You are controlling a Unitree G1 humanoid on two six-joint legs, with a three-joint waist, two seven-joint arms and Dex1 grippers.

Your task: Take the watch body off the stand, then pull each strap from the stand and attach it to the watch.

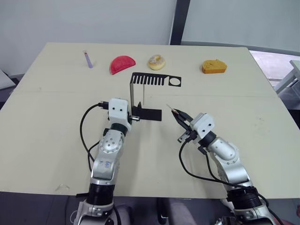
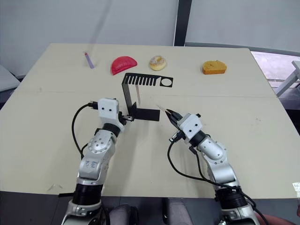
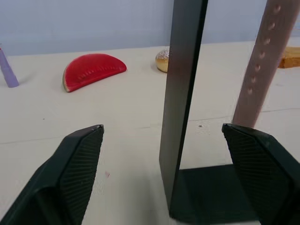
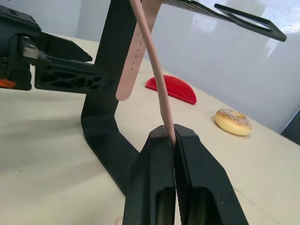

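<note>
- Pink strap (image 4: 157,79), pinched at its lower end between the closed fingers of the right gripper (image 4: 174,136); its other end is clear of the stand (image 1: 135,96), so it is already pulled free.
- Second strap (image 3: 260,70) hangs from the stand's top plate beside the upright, untouched.
- Left gripper (image 3: 164,154) is spread wide, one finger on each side of the upright just above the base, apparently to steady the stand; no contact is visible.
- Watch body: I cannot find it. The round hole in the top plate looks empty in the head views, so the first step may be done (though where the body went is not something these views settle).
- Left to do, as I judge it: draw the second strap out and fix both to the body.
- Further off on the table (image 1: 47,140): a red half-round piece (image 1: 122,64), a doughnut (image 1: 157,62), an orange piece (image 1: 214,66), a purple stick (image 1: 88,59).
- No brand, label or writing can be read anywhere.
</note>
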